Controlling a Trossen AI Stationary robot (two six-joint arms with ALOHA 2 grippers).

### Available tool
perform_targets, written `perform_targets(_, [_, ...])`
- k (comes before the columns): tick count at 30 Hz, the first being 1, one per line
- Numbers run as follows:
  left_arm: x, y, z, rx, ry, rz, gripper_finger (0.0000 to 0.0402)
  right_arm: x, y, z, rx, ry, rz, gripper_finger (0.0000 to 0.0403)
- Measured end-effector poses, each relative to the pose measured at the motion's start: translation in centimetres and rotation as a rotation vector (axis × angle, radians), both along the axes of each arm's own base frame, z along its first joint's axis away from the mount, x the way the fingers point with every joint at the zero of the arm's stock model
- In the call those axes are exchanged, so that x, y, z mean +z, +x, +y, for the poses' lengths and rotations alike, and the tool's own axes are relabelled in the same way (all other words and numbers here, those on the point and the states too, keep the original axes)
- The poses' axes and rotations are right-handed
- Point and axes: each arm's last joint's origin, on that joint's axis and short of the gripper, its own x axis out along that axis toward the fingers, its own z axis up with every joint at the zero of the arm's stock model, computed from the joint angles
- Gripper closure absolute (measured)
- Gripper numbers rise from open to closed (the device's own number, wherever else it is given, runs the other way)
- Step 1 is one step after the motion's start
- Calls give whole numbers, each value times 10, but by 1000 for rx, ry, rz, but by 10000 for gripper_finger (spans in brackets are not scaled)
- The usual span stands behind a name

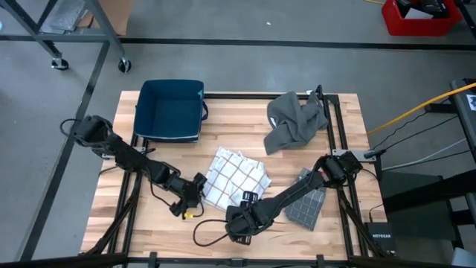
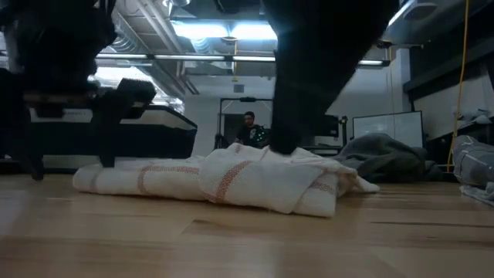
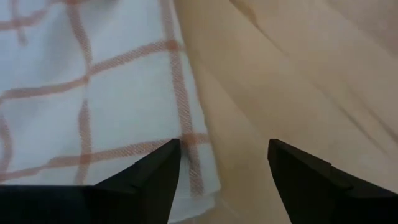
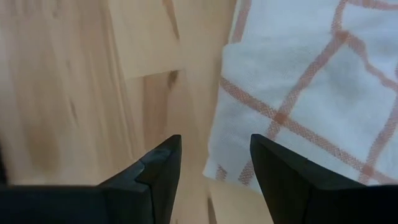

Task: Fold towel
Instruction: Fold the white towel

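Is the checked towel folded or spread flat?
Folded: the checked towel lies doubled in layers, rumpled in the low view, not spread flat.

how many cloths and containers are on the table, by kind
white towel with red checks: 1
crumpled grey cloth: 1
folded dark grey checked cloth: 1
blue plastic bin: 1
total: 4

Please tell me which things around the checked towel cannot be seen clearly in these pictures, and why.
- Checked towel: in both wrist views the edges cut it off; only part of it shows.
- Left gripper, right gripper: in the high view the fingertips are too small to make out.
- Low view: dark arm parts hide the room behind and the towel's middle top.
- Grey cloth: crumpled, so its shape is unclear.
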Motion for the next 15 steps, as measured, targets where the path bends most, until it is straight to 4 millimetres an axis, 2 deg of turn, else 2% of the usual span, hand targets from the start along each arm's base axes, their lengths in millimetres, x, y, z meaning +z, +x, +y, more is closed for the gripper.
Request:
perform_targets(10, [-20, 7, -6, 26, 58, 12, 171, -24, -7, -4, -77, 3, 29, 205])
perform_targets(15, [-22, 9, -7, 53, 35, -3, 171, -35, -5, -4, -81, 26, -15, 205])
